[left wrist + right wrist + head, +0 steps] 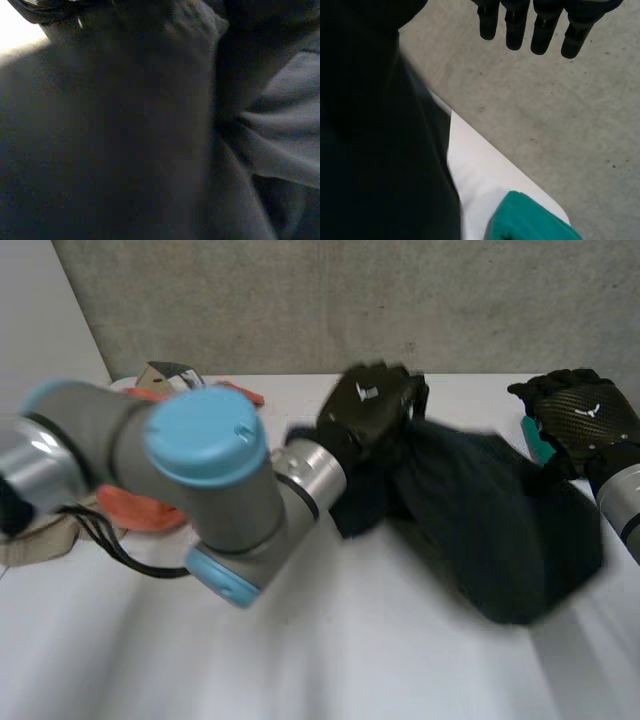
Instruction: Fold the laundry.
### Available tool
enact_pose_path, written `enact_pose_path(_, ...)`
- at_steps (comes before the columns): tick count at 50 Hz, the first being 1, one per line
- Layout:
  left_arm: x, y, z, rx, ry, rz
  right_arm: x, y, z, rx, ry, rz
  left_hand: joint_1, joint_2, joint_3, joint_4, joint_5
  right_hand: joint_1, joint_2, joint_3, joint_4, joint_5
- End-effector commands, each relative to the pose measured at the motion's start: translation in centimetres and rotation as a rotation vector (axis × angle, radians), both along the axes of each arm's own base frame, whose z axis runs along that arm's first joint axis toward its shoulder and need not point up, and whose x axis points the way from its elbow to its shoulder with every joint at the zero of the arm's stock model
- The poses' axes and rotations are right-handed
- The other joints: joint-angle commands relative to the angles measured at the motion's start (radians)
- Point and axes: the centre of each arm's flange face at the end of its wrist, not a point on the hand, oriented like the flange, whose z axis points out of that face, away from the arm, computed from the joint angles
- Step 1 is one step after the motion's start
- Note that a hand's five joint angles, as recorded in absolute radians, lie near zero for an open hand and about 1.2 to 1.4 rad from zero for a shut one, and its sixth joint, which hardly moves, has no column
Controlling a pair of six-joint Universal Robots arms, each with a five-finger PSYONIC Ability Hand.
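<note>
Left robot hand [370, 405] on dark garment [500, 530]

White, smooth, flat-topped table [400, 660]. Held up over it, right of the middle: large dark navy cloth [490, 530], rumpled and bulky, lower folds hanging over the white surface. Just beside the far right end of that dark cloth: small teal cloth [535, 440], mostly hidden, with a narrow strip of white table between the two in the right wrist view. Well apart from the dark cloth, on its left: crumpled orange cloth [140, 510], only partly in sight. Further from the dark cloth on that same side, next to the orange one: pale beige cloth [40, 535], lying limp near the table's edge.
</note>
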Motion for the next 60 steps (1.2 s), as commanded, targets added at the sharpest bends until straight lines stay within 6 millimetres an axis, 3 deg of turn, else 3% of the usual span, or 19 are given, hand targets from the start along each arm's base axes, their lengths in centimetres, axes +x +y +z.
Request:
enact_pose_path(1, 0.6, -0.9, -2.3, -0.063, -0.188, 0.102, 0.3, 0.4, -0.9, 0.030, 0.011, 0.019, -0.578, -0.612, -0.626, -0.626, -0.619, -0.057, -0.046, -0.042, -0.034, -0.049)
enact_pose_path(4, 1.4, -1.2, -1.7, -0.090, -0.225, 0.141, 0.4, 0.3, -1.2, 0.039, 0.018, 0.033, -0.758, -0.792, -0.806, -0.805, -0.799, -0.057, -0.046, -0.042, -0.034, -0.049)
enact_pose_path(8, 4.1, -2.8, 0.9, -0.116, -0.224, 0.221, 0.7, 0.7, -2.0, 0.093, 0.028, 0.069, -0.770, -0.804, -0.818, -0.817, -0.811, -0.057, -0.046, -0.042, -0.034, -0.049)
enact_pose_path(11, 6.0, -4.5, 1.4, -0.113, -0.224, 0.274, 0.9, 1.2, -2.4, 0.132, 0.033, 0.097, -0.767, -0.801, -0.815, -0.814, -0.808, -0.057, -0.046, -0.042, -0.034, -0.049)
enact_pose_path(15, 8.3, -7.8, 0.2, -0.097, -0.256, 0.356, 1.0, 1.4, -3.2, 0.169, 0.040, 0.112, -0.758, -0.792, -0.806, -0.806, -0.799, -0.057, -0.046, -0.042, -0.034, -0.049)
enact_pose_path(19, 10.0, -12.7, -4.3, -0.119, -0.397, 0.430, 1.1, 1.4, -4.0, 0.198, 0.042, 0.114, -0.749, -0.783, -0.798, -0.797, -0.790, -0.057, -0.046, -0.042, -0.034, -0.049)
enact_pose_path(23, 11.3, -16.1, -6.7, -0.202, -0.532, 0.482, 1.1, 1.4, -4.7, 0.219, 0.046, 0.115, -0.726, -0.760, -0.774, -0.773, -0.767, -0.057, -0.046, -0.042, -0.034, -0.049)
enact_pose_path(31, 11.5, -18.9, -10.0, -0.263, -0.617, 0.507, 0.9, 1.4, -5.1, 0.219, 0.081, 0.110, -0.653, -0.687, -0.701, -0.700, -0.694, -0.057, -0.046, -0.042, -0.034, -0.049)
enact_pose_path(34, 11.8, -20.0, -10.4, -0.273, -0.611, 0.534, 0.8, 1.4, -5.2, 0.221, 0.083, 0.107, -0.611, -0.645, -0.660, -0.659, -0.652, -0.057, -0.046, -0.042, -0.034, -0.049)
enact_pose_path(40, 16.3, -23.8, -11.2, -0.249, -0.638, 0.715, 0.9, 1.5, -5.3, 0.224, 0.085, 0.109, -0.465, -0.499, -0.513, -0.512, -0.506, -0.057, -0.046, -0.042, -0.034, -0.049)
enact_pose_path(45, 20.0, -26.4, -9.1, -0.279, -0.664, 0.904, 0.9, 1.5, -5.4, 0.225, 0.087, 0.111, -0.256, -0.290, -0.304, -0.304, -0.297, -0.057, -0.046, -0.042, -0.034, -0.049)
enact_pose_path(47, 22.8, -27.7, -7.9, -0.283, -0.673, 1.023, 0.9, 1.5, -5.4, 0.225, 0.085, 0.111, -0.238, -0.272, -0.287, -0.286, -0.279, -0.057, -0.046, -0.042, -0.034, -0.049)
enact_pose_path(52, 25.0, -28.8, -6.6, -0.329, -0.677, 1.117, 1.0, 1.5, -5.6, 0.231, 0.086, 0.113, -0.241, -0.275, -0.290, -0.289, -0.282, -0.057, -0.046, -0.042, -0.034, -0.049)
enact_pose_path(57, 24.0, -27.9, -6.8, -0.321, -0.701, 1.086, 1.0, 1.5, -5.7, 0.234, 0.087, 0.113, -0.288, -0.322, -0.336, -0.336, -0.329, -0.057, -0.046, -0.042, -0.034, -0.049)
enact_pose_path(60, 22.1, -26.2, -6.1, -0.319, -0.694, 1.035, 1.0, 1.5, -5.7, 0.234, 0.087, 0.113, -0.440, -0.474, -0.489, -0.488, -0.481, -0.057, -0.046, -0.042, -0.034, -0.049)
